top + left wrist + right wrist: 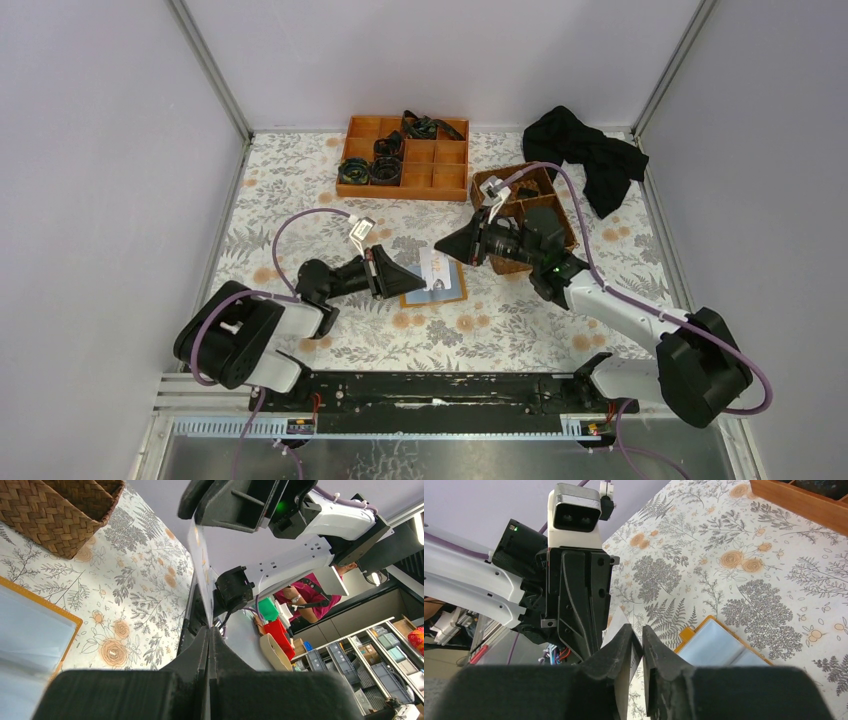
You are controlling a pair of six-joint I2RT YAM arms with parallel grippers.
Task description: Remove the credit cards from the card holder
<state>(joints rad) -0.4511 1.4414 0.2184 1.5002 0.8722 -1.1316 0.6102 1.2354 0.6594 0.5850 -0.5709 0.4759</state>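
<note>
The card holder lies open on the flowered table, pale blue inside with an orange rim, and also shows in both wrist views. Above it a white credit card stands on edge between the two grippers. My left gripper is shut on the card's lower end, and the card rises edge-on from its tips. My right gripper is slightly open round the card's upper end, which lies against one finger. No other card can be made out in the holder.
An orange compartment tray with black items stands at the back. A brown wicker basket sits behind the right arm, partly hidden. A black cloth lies at the back right. Grey walls close in both sides.
</note>
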